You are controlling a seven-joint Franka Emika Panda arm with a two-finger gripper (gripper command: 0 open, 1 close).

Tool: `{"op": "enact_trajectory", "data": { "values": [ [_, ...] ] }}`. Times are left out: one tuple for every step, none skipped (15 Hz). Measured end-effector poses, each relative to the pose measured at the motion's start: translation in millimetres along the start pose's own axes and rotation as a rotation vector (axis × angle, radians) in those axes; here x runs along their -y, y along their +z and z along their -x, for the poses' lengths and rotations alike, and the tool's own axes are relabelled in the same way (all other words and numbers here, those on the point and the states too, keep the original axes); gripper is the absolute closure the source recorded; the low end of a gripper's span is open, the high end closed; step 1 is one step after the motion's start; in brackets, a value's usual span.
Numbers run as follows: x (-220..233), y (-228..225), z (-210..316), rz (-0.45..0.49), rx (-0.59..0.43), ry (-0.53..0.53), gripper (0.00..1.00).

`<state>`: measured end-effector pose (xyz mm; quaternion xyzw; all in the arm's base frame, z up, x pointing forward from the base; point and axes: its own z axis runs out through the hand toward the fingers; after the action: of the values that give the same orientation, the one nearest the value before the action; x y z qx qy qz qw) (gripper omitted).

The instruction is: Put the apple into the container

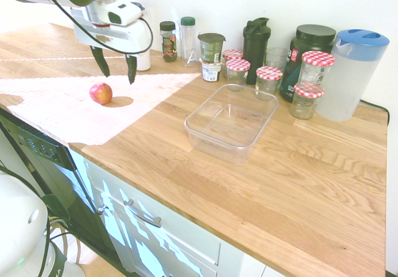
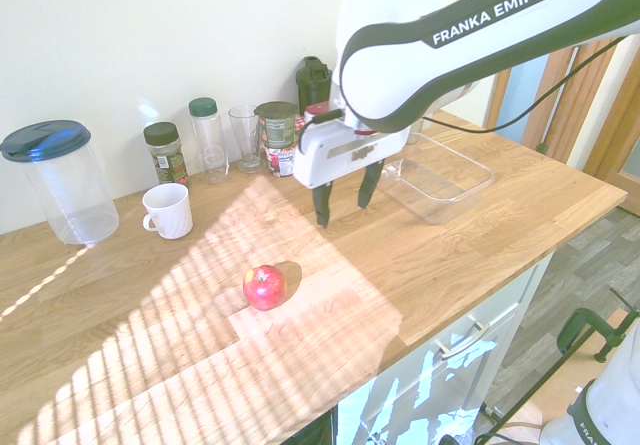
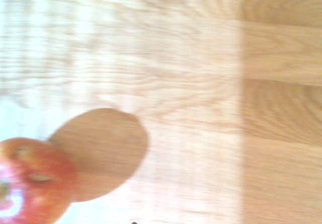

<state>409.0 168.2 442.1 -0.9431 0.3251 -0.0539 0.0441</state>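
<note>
1 apple (image 1: 101,93) lies left of center in the first exterior view; the gripper (image 1: 114,78), upper left, hangs spread, holding 0 things.

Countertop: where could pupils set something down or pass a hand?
Bare wood lies right of the clear tub in the first exterior view, and between the mug and apple. Jars and bottles crowd the wall.
</note>
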Motion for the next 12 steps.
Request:
{"op": "enact_trajectory", "data": {
  "values": [
    [17.0, 2.7, 18.0, 0.006, 0.001, -0.03, 0.0],
    [31.5, 6.0, 33.0, 0.014, 0.0, -0.06, 0.0],
    [45.0, 10.2, 45.3, 0.023, 0.0, -0.086, 0.0],
    [57.0, 15.3, 56.3, 0.033, 0.0, -0.108, 0.0],
    [66.3, 20.7, 64.7, 0.045, -0.001, -0.127, 0.0],
    [73.3, 26.1, 71.6, 0.059, -0.009, -0.147, 0.0],
    [77.8, 32.6, 76.2, 0.074, -0.017, -0.167, 0.0],
    [80.7, 39.7, 79.2, 0.088, -0.024, -0.185, 0.0],
    [82.4, 46.7, 80.1, 0.099, -0.032, -0.194, 0.0],
    [83.7, 54.2, 80.7, 0.111, -0.038, -0.2, 0.0],
    [84.5, 62.3, 81.7, 0.125, -0.043, -0.208, 0.0],
    [86.0, 69.8, 82.6, 0.129, -0.044, -0.214, 0.0]
  ]
}}
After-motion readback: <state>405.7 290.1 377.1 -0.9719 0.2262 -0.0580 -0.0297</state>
